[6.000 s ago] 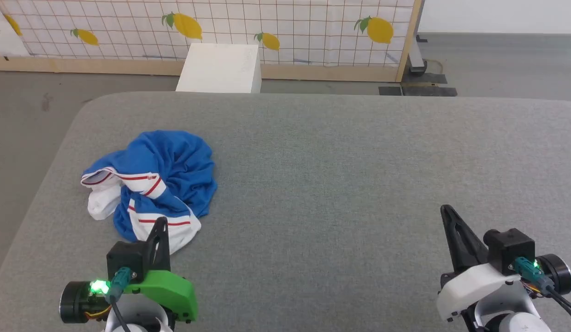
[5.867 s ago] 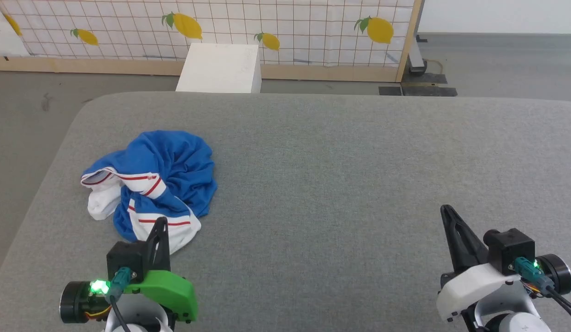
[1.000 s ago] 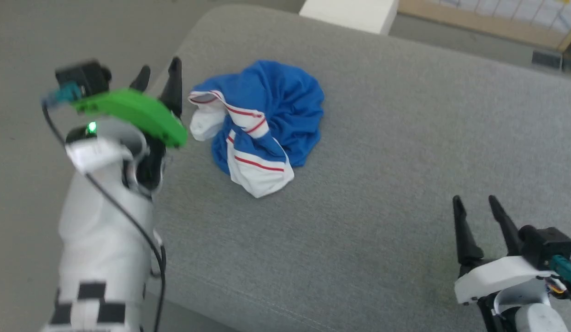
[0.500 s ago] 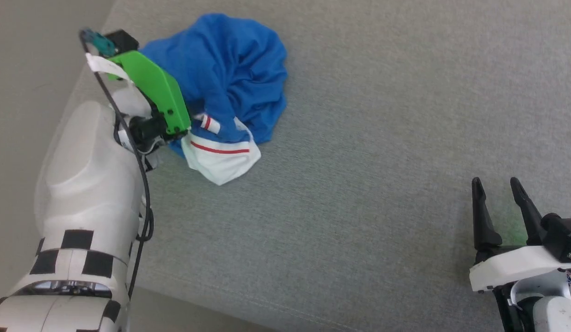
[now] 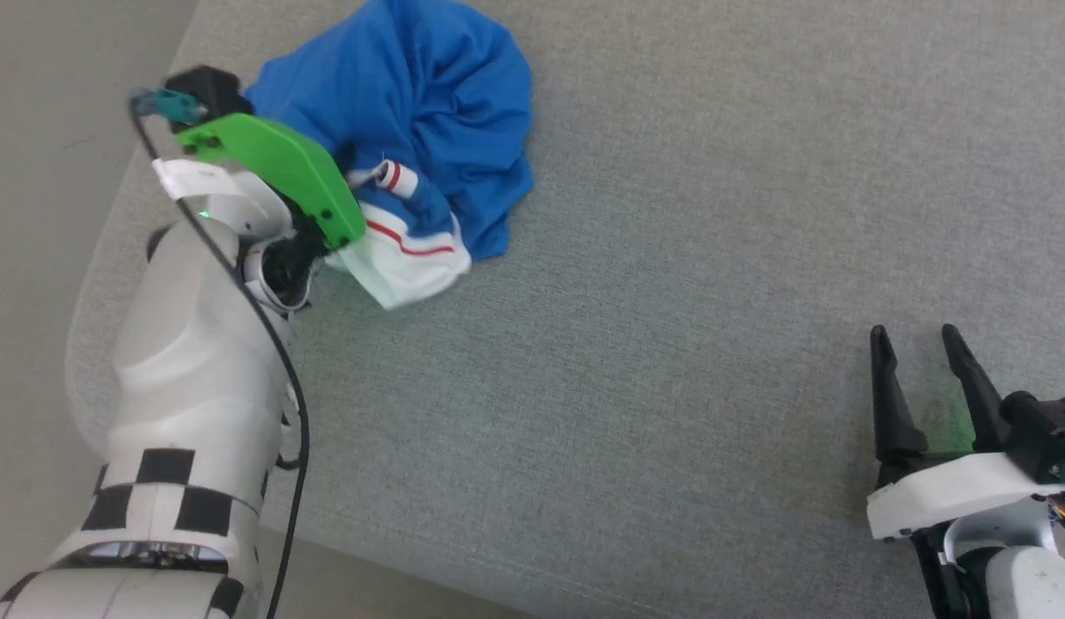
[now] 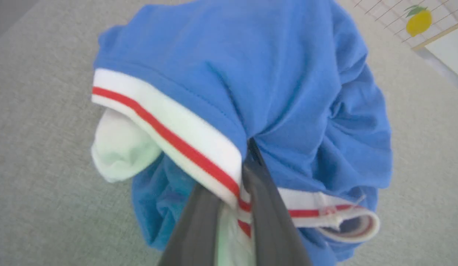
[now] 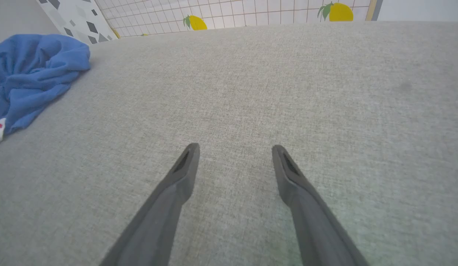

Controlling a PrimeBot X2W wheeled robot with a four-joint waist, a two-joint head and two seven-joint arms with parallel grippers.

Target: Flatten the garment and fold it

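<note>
1. We see the left hand (image 6: pixel 243 166) clamped on the striped trim of the garment (image 5: pixel 446 94).
2. Garment lies bunched near the left edge of the bench (image 5: pixel 687 284).
3. Right hand (image 5: pixel 919 344) has fingers apart over the bench, well apart from the garment.

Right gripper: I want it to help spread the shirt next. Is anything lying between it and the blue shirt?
Nothing visible does. Open grey padded surface lies between the right gripper and the garment. The left gripper, pinching the striped trim, is on the garment's other side, out of that path.
</note>
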